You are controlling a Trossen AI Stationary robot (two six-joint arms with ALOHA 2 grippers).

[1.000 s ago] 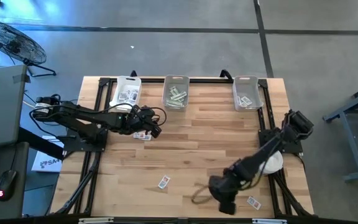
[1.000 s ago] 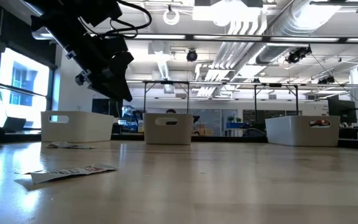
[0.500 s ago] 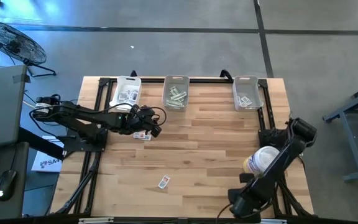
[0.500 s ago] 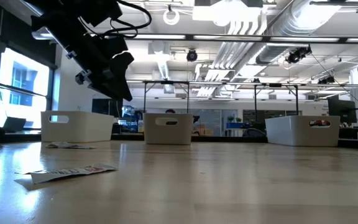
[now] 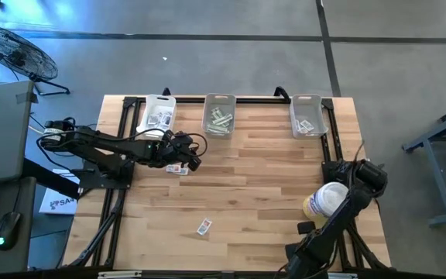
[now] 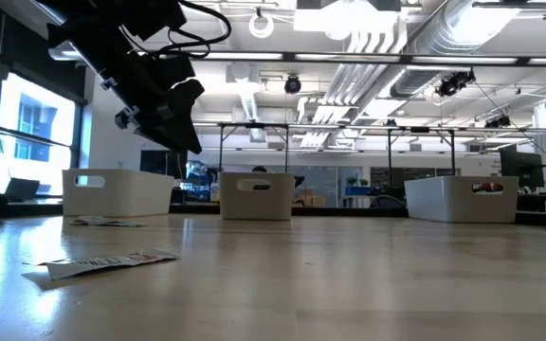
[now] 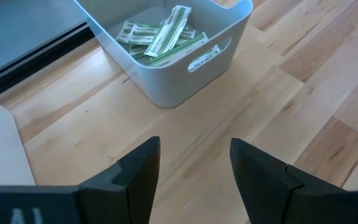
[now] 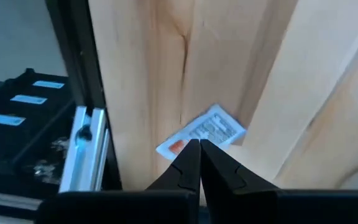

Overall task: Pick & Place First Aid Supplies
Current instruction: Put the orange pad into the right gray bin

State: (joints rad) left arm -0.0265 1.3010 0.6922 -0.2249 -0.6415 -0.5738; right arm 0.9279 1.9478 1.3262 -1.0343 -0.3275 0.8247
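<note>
Right tool (image 8: 199, 155) withdrawn to near edge, shut; packet (image 8: 202, 134) lies diagonal.

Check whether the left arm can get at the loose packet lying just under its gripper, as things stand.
Probably yes. The left gripper is open and hangs beside the packet on bare table, with nothing lying between them. The left wrist view does not show the packet, so it would need re-aiming first.
</note>
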